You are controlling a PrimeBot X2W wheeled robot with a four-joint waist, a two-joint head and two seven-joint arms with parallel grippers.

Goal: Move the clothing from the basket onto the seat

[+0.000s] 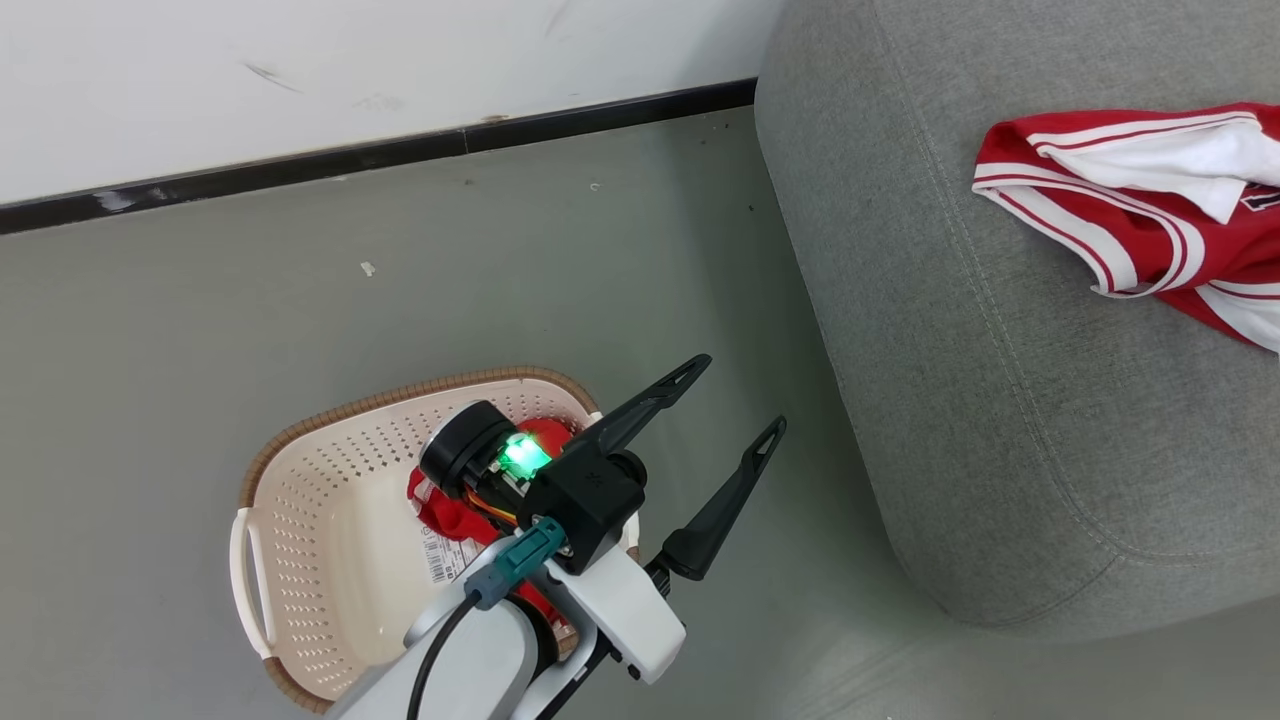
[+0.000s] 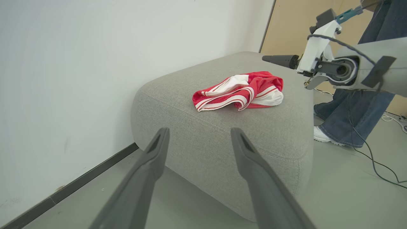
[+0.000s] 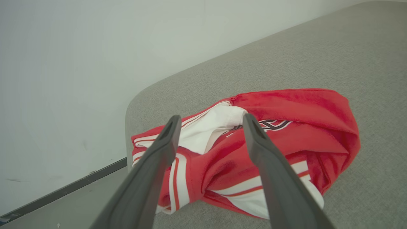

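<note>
A red jersey [image 1: 1150,215] with white bands is seen crumpled on top of the grey seat [image 1: 1000,420], inward of its edges. The right gripper [image 3: 211,119] is held close above it, with the jaws spread wide and nothing pinched. A second red garment [image 1: 445,518] is seen in the cream basket [image 1: 320,470] on the floor [image 1: 500,280], partly hidden by the left arm. The left gripper [image 1: 738,394] is held between basket and seat, its jaws spread and empty. A person's jeans-clad legs [image 2: 356,108] are seen beyond the seat.

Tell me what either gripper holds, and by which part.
Nothing is held. The right gripper hangs open over the red white-banded jersey on the grey upholstered seat; left gripper open too.
</note>
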